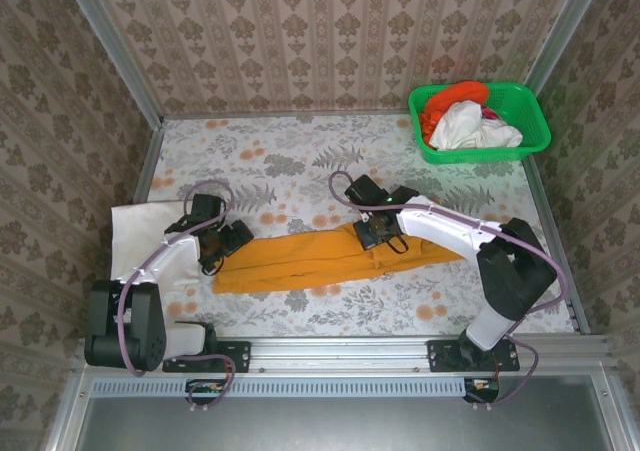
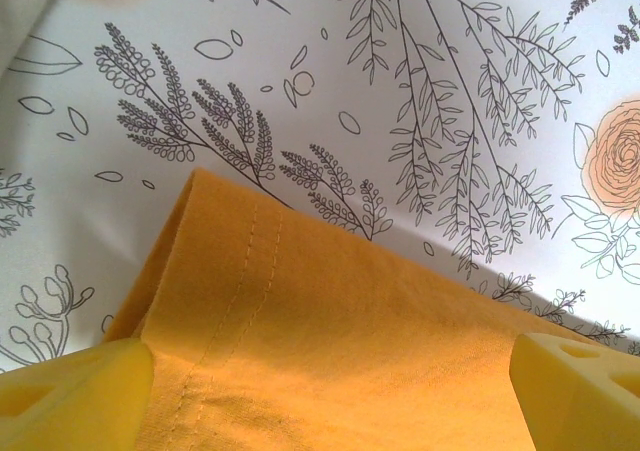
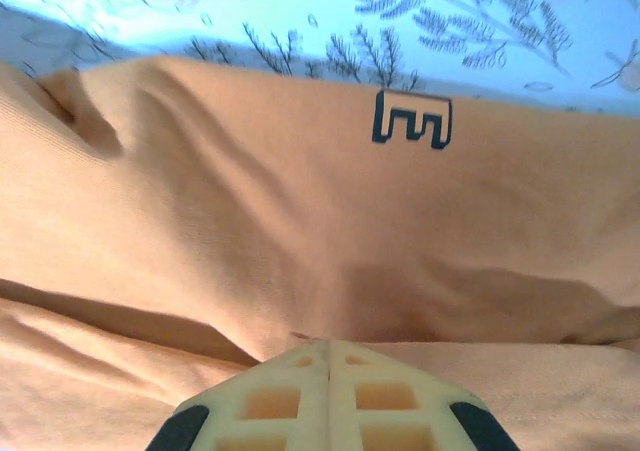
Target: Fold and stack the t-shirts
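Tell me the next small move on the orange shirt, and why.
Probably close the left gripper on the amber-orange t-shirt: its fingers stand open astride the hemmed end, while the right gripper is shut on a fold farther along.

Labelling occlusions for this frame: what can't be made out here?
Top external: white t-shirt partly under the left arm; its fold is unclear.
Top external: cloth heaped in the green basket; overlap hides the shirt count.
Left wrist: left gripper fingers cut by the bottom edge.
Right wrist: amber-orange t-shirt runs past the frame edges; right gripper hides the cloth beneath.
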`<state>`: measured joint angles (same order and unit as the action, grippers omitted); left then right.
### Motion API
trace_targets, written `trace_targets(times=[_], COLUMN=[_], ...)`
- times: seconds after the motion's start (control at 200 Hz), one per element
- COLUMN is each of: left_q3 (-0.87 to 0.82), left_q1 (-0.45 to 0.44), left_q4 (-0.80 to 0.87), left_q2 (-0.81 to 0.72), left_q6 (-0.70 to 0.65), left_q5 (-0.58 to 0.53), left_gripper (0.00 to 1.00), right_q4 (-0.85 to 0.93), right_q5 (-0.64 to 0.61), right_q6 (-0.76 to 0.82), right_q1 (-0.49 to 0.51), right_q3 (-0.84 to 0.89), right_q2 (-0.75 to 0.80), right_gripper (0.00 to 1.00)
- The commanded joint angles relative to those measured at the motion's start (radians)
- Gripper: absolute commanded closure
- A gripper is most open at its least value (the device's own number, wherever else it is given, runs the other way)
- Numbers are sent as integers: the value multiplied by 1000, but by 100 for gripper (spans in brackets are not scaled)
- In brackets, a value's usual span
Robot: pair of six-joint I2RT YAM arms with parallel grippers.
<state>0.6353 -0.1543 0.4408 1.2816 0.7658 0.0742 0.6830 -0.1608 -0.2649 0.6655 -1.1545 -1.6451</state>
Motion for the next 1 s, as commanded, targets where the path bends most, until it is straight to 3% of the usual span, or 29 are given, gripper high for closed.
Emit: trace_targets(times=[0.0,0.225,0.595,0.665,0.74,0.81,0.89,1.0], left_q3=[0,0,1,4,6,12,20,38], left_q1=[7,9,13,14,14,12,11,-2], left_q4=[-11,-14,-11,-11,-11,-11,-12,-21], left_q2=[5,7,9,10,9,9,7,-6], left_q6=[-14,-16,-19,-19,-20,-23,-29,-57], left_q5=[1,2,2,3,6,8,7,14], left_gripper=[7,7,7,7,7,7,7,7], right_q4=[-25,-130,-142,-143,-196,-223,-253,-167], right_q5=[-14,18,141,122,78,40,-6,12], right_q6=[2,32,13,2,-14,-39,-93,-200], right_q1=[-4,5,13,13,9,-8,-44,-115], right_q3=[-28,-53,-28,-18,9,28,57,49], right_q2=[43,42,-58,-35,25,69,93,48], right_gripper=[100,100,100,84,59,44,36,40])
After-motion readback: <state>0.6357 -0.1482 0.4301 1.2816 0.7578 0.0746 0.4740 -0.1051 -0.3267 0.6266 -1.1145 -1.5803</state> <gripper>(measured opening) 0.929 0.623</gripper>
